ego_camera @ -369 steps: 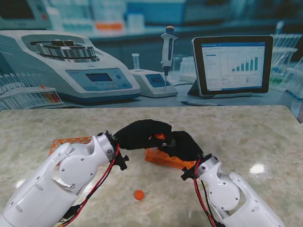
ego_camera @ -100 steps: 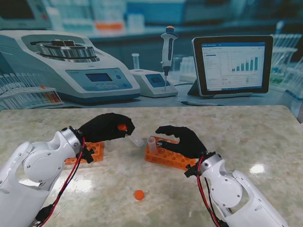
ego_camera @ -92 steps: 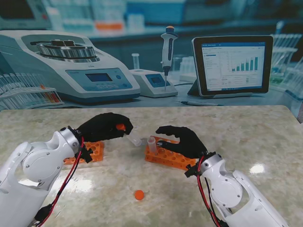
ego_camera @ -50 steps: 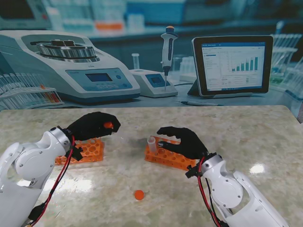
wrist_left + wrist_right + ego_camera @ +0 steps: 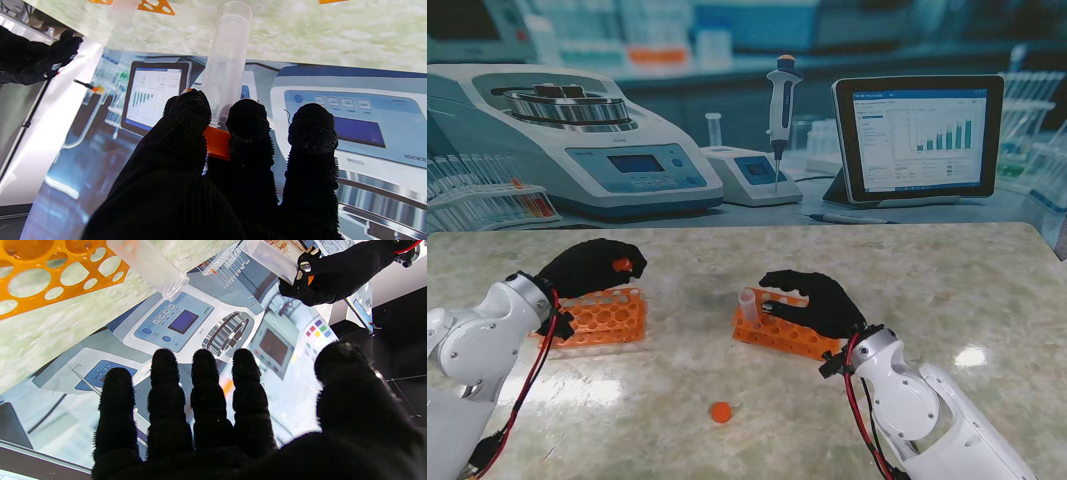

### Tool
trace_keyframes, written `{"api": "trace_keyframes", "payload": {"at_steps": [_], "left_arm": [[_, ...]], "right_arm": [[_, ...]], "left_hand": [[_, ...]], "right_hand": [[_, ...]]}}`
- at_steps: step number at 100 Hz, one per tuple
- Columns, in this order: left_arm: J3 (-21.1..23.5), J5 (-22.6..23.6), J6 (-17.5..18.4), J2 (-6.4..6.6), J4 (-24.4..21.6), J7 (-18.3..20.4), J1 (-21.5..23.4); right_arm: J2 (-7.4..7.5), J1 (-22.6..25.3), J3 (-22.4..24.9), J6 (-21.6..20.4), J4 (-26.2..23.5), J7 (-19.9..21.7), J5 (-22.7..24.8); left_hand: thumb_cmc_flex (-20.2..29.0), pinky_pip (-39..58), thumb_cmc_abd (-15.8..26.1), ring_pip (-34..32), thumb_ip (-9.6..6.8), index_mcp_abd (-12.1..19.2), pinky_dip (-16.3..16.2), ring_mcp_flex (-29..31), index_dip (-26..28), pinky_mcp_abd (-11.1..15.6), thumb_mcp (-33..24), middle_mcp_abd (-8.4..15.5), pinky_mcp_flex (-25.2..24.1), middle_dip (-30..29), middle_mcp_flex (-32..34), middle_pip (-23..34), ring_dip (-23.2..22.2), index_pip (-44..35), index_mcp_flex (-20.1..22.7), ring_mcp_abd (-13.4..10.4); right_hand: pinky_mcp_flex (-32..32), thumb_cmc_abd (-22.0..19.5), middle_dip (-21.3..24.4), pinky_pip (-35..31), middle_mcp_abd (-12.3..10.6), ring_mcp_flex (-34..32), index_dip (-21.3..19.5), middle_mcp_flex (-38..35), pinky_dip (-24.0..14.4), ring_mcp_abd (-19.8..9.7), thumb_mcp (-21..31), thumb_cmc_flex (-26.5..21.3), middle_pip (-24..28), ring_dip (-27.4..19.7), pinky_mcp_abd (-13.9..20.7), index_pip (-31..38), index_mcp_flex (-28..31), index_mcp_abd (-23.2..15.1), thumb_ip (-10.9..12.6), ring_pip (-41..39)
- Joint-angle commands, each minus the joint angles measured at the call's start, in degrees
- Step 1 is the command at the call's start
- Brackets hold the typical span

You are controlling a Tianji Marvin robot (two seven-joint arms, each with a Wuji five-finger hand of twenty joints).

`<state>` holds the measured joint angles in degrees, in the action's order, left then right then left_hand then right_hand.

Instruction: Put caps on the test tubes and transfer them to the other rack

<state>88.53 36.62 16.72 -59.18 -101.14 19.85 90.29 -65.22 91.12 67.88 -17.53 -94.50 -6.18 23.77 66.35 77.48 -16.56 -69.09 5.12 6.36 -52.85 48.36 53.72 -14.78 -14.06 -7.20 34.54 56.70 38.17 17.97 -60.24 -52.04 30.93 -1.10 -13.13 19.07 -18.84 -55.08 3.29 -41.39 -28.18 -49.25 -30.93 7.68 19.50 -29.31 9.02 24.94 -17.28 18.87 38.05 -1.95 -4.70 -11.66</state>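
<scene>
Nearest to the stand camera, a small round orange cap [image 5: 720, 411] is seen lying loose on the pale marbled desk [image 5: 947, 270], well apart from both hands and nearer than either.

The black-gloved left hand [image 5: 590, 268] is closed on a clear plastic test tube with an orange screw cap [image 5: 224, 63]. In the left wrist view the cap end is pinched between thumb and fingers [image 5: 247, 124], and the bare tube body runs out past the fingertips towards the desk. In the stand view only the orange cap shows inside the fist. An orange perforated plastic rack [image 5: 597, 316] sits directly under this hand, on its near side; no tubes are made out in it.

The black-gloved right hand [image 5: 815, 300] holds nothing: its fingers are spread with the thumb apart, hovering over a second orange perforated rack [image 5: 779, 332]. One uncapped clear tube [image 5: 747, 306] stands in that rack just beside the fingertips.

Handling, as judged:
- Tube is light, stiff and thin-walled; the smooth plastic is likely slippery against the glove.
- Ribbed cap gives the surest hold, and gripping there leaves the body free to enter a rack hole.
- Tube should be kept upright over the hole; a tilted entry could catch the rim and shift the light rack.
- Standing tube is best taken high on its wall, below the open mouth.

Farthest off, a printed laboratory backdrop [image 5: 727, 110] is noted.
</scene>
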Motion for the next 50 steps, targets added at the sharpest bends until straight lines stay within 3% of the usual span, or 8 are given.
{"api": "trace_keyframes", "payload": {"at_steps": [1, 50], "left_arm": [[0.43, 0.29, -0.19, 0.23, 1.13, -0.11, 0.2], [2.54, 3.41, -0.64, 0.0, 6.23, -2.99, -0.72]], "right_arm": [[-0.14, 0.14, -0.28, 0.4, 0.44, 0.1, -0.27], [-0.19, 0.38, -0.19, 0.4, 1.0, -0.21, -0.18]], "left_hand": [[7.61, 0.5, 9.94, -1.32, -2.72, 0.36, -2.85, 0.33, 6.02, -1.38, -16.85, 5.2, -0.47, 5.28, 11.89, 23.39, -0.88, -13.22, 5.65, -3.02], [7.61, 0.55, 9.78, -1.56, -2.55, 0.11, -3.28, 0.11, 5.98, -1.7, -17.14, 4.97, -0.99, 5.79, 11.79, 23.38, -1.1, -13.29, 5.8, -2.6]], "right_hand": [[0.4, -1.7, 0.12, -0.29, -0.43, 0.96, 0.0, 0.43, 0.97, -0.4, -0.34, -0.36, 0.45, -0.66, -0.6, 0.5, -0.99, 0.1, 1.41, -0.23], [0.4, -1.73, 0.09, -0.29, -0.35, 0.89, -0.06, 0.38, 0.93, -0.38, -0.58, -0.54, 0.44, -0.66, -0.58, 0.54, -0.84, 0.18, 1.45, -0.25]]}}
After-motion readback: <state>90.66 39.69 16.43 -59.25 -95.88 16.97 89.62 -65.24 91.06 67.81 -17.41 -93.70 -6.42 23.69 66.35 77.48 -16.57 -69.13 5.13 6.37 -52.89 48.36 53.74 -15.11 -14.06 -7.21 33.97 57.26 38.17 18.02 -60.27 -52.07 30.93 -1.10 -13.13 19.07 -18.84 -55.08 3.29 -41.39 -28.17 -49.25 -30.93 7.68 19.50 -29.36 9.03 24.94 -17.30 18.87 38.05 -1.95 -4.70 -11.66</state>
